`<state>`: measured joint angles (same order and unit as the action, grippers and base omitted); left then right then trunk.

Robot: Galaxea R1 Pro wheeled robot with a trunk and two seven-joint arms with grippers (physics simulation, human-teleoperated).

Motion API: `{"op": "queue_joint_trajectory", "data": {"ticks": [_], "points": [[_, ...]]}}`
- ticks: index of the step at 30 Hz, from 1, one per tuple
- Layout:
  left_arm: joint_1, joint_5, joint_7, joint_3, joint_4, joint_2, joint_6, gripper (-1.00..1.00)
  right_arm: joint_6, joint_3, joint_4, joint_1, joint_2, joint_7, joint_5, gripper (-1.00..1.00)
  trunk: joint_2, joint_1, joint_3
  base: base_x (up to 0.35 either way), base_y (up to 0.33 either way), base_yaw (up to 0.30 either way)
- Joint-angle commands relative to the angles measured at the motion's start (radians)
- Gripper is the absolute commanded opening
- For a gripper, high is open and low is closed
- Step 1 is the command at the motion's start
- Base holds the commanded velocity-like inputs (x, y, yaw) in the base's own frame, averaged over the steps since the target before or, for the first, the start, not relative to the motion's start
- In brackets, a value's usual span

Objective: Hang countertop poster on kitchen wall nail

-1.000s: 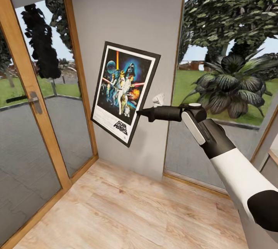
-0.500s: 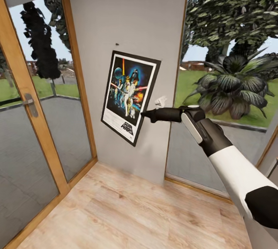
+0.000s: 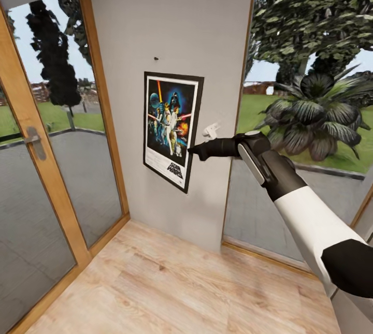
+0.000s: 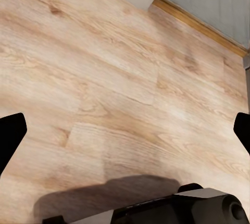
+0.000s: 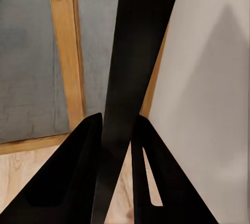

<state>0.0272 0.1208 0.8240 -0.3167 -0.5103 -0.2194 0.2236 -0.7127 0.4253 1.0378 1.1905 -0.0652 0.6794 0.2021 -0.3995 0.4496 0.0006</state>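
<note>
right gripper (image 3: 192,151) pinches the flat black-framed poster (image 3: 171,126) against smooth grey wall (image 3: 197,18).

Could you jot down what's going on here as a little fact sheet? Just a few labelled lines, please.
Place: corner with a grey wall, glass door and wooden floor
Poster: held up against the wall, roughly upright
Holder: right gripper, shut on the poster's right edge
Wall nail: above the poster, not yet hooked
Left gripper: open, pointing at the floor
Outside: lawn, trees, a leafy plant
</note>
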Motion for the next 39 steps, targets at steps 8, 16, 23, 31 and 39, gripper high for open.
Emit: {"op": "queue_joint_trajectory", "data": {"ticks": [8, 16, 23, 31, 39], "points": [[0.000, 0.003, 0.003, -0.001, 0.000, 0.000, 0.000, 1.00, -0.069, 0.002, 0.007, 0.017, 0.036, -0.002, -0.060, -1.00, -0.001, 0.000, 0.000, 0.072, 0.000, 0.000], [0.000, 0.003, 0.003, -0.001, 0.000, 0.000, 0.000, 1.00, -0.106, 0.001, 0.014, 0.025, 0.050, 0.001, -0.097, -1.00, -0.001, 0.000, 0.000, 0.134, 0.000, 0.000], [0.000, 0.003, 0.003, -0.001, 0.000, 0.000, 0.000, 1.00, -0.110, 0.001, 0.006, 0.057, 0.051, 0.003, -0.092, -1.00, -0.001, 0.000, 0.000, 0.119, 0.000, 0.000], [0.000, 0.003, 0.003, -0.001, 0.000, 0.000, 0.000, 1.00, -0.110, -0.001, 0.006, 0.064, 0.050, 0.066, -0.092, -1.00, -0.001, 0.000, 0.000, 0.051, 0.000, 0.000], [0.000, 0.003, 0.003, -0.001, 0.000, 0.000, 0.000, 1.00, -0.108, -0.002, 0.008, 0.064, 0.048, 0.086, -0.091, -1.00, -0.001, 0.000, 0.000, 0.002, 0.000, 0.000]]}}
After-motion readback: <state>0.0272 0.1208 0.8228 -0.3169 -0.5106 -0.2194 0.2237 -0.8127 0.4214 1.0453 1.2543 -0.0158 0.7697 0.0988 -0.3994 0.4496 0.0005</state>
